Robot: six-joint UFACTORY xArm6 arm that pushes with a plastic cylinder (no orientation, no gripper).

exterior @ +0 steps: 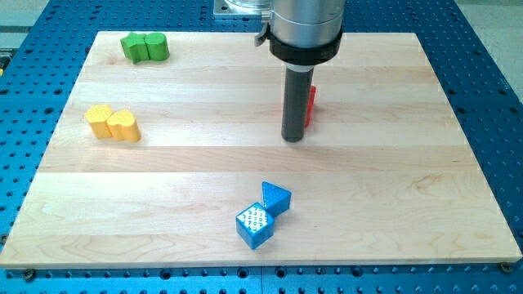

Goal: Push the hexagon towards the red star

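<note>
Plastic-looking yellow hexagon (pixel 99 119) sits near the tabletop's left edge, touching a second yellow block (pixel 124 126); probably light, rigid and quick to slide, best pushed on its left face. My tip (pixel 293 139), fingerless and holding nothing, stands well apart, just beside a half-hidden red block (pixel 311 104)

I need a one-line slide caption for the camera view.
My tip rests beside a mostly hidden red block; green, yellow and blue blocks sit apart.
</note>
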